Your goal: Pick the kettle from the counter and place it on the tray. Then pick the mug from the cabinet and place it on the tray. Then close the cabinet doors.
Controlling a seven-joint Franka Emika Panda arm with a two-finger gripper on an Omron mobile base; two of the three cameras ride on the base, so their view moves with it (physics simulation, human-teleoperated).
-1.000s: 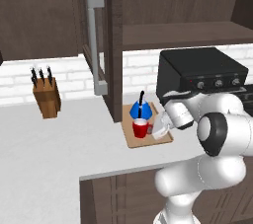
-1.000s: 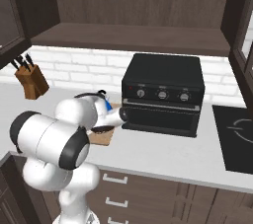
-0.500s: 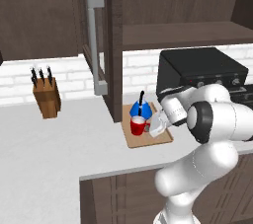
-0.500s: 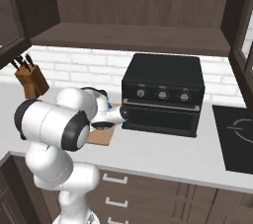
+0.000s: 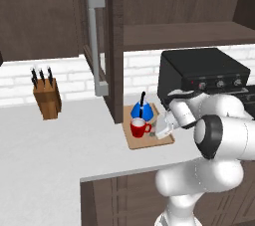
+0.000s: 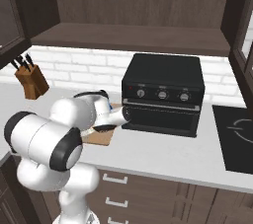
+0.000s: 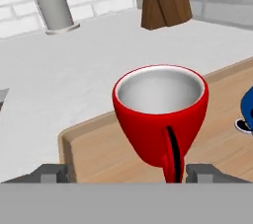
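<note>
The red mug (image 7: 160, 109) stands upright on the light wooden tray (image 7: 99, 149), its handle turned toward the hand camera. My gripper (image 7: 128, 174) is open, its fingertips (image 7: 49, 172) wide apart on either side of the mug's base and clear of it. In the left base view the mug (image 5: 139, 128) sits at the tray's (image 5: 149, 141) front left, the blue kettle (image 5: 140, 111) stands just behind it, and the gripper (image 5: 162, 126) is right beside the mug. The cabinet (image 5: 184, 36) above stands open, its door (image 5: 50, 16) swung out to the left.
A black toaster oven (image 5: 201, 70) stands just right of the tray on the pale counter (image 5: 60, 145). A wooden knife block (image 5: 47, 95) is at the far left. The door's long grey handle (image 5: 94, 41) hangs above the counter left of the tray. A black cooktop (image 6: 237, 136) lies far right.
The gripper's jaws have opened and let go of the red mug, which now stands free on the tray. The arm's elbow has swung right and lower.
</note>
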